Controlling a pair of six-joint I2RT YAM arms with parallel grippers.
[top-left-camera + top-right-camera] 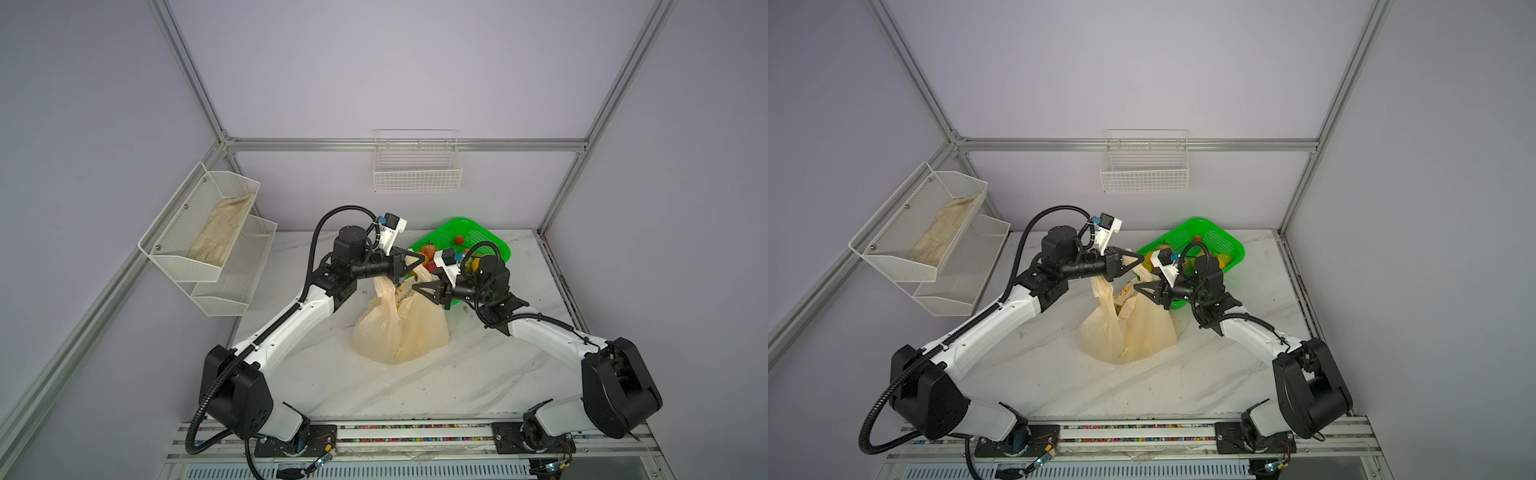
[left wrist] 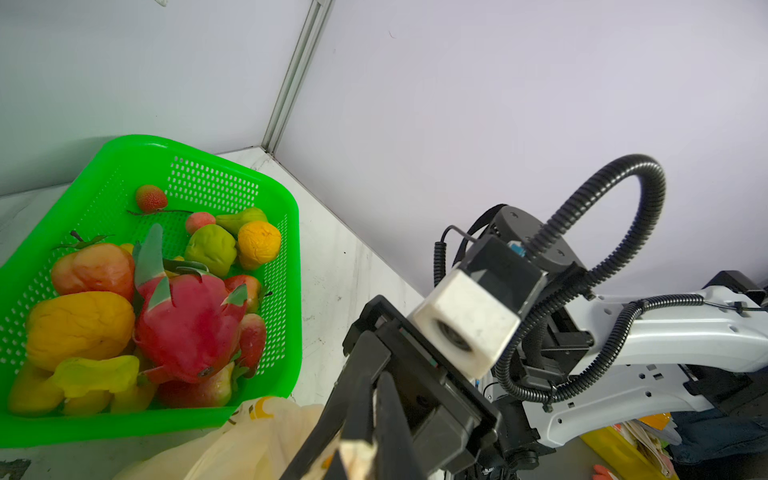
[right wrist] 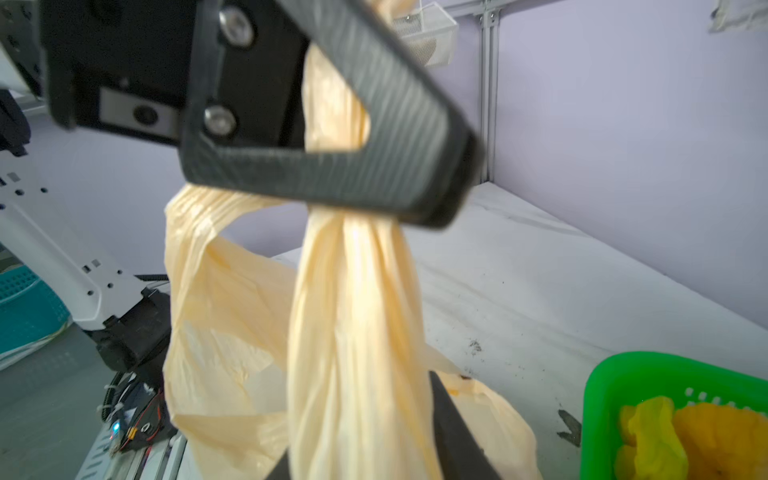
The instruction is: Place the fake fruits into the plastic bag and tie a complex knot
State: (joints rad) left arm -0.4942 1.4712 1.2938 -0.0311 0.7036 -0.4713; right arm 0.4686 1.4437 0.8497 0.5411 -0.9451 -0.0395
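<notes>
Pale lilac walls [image 1: 415, 83] stand around a white marbled surface [image 1: 332, 382]. Above its middle, the left end effector [image 1: 420, 259] is clenched on a gathered handle of the plastic bag [image 1: 399, 328] and holds it up. In the right wrist view the cream strand hangs down from its closed tip. Just below and beside it, the right end effector [image 1: 415, 286] is closing on the same bag lower on the twisted strand, with a dark finger [image 3: 453, 432] on each side of the plastic. The body of the bag stands on the surface between both arms, with its bottom spread out. Behind the right end effector, a green basket [image 1: 496, 245] sits near the far right corner of the surface, just beside the bag. The fake fruits [image 2: 191, 324] lie piled in this basket: a red dragon fruit among yellow, orange and green pieces.
</notes>
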